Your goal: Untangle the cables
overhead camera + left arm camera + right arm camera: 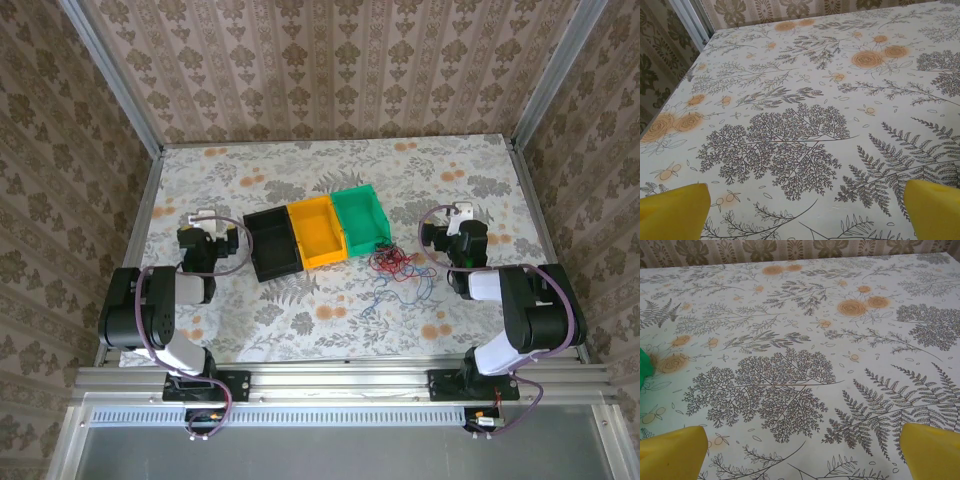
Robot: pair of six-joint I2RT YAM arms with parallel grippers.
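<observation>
Worktop (pixel 300 330): covered in a pale cloth printed with ferns and orange flowers, patterned walls on three sides.

Left arm (pixel 150 310) and right arm (pixel 520 310): we found both bent outward at the elbows and reaching over the table from the near edge, wrists pointing toward the far side.

Three open bins sat in a slanted row at mid-worktop, touching side to side: black bin (pixel 273 243) on the left, orange bin (pixel 318 232) in the middle, green bin (pixel 362 220) on the right.

Left claw (pixel 805 212): spread wide, yellow fingers (pixel 675 210) at the two lower corners of its wrist view, bare cloth between them, gripping nothing.

Right claw (pixel 802 452): likewise spread wide and empty, above bare cloth, a sliver of green at the left edge of its wrist view.

Cables (pixel 395 268): we noted a red knot just near and right of the green bin, with thin dark and bluish loops trailing toward the near side, between that bin and the right arm, touched by neither claw.
</observation>
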